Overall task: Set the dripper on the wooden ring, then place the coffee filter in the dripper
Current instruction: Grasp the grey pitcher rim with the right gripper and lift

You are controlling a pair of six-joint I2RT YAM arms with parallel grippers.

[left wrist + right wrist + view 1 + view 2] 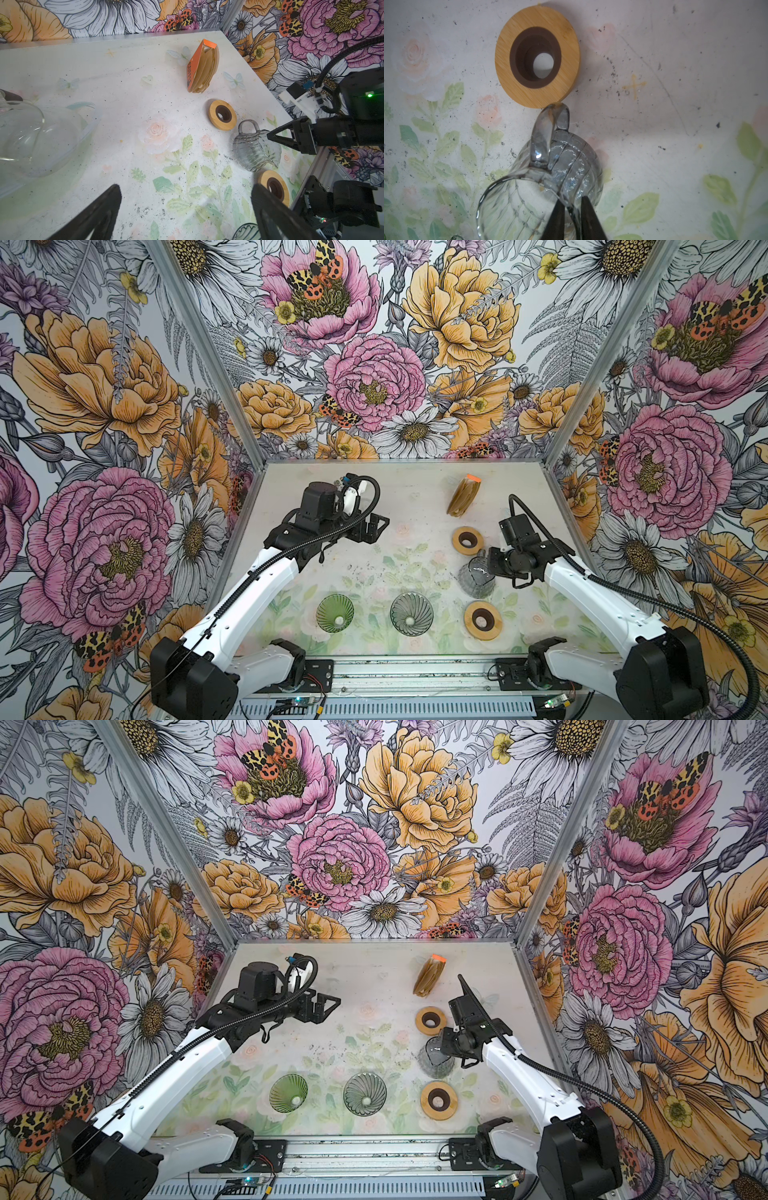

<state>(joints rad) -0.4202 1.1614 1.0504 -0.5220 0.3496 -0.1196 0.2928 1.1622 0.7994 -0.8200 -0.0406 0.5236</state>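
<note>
Nearest, green dripper (335, 612) and grey dripper (411, 613) sit empty; the filter stack (461, 497) stands untouched at far right. Right jaws pinch the rim of the tipped glass jug (473, 585), left jaws spread empty; the task looks barely begun.

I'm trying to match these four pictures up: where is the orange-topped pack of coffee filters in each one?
In a top view: pack of coffee filters, standing far right on the table.
In a top view: same spot.
Left wrist: just beyond the wooden ring.
Right wrist: not in it.
Shared landmark: that wooden ring, seen in all four.
</note>
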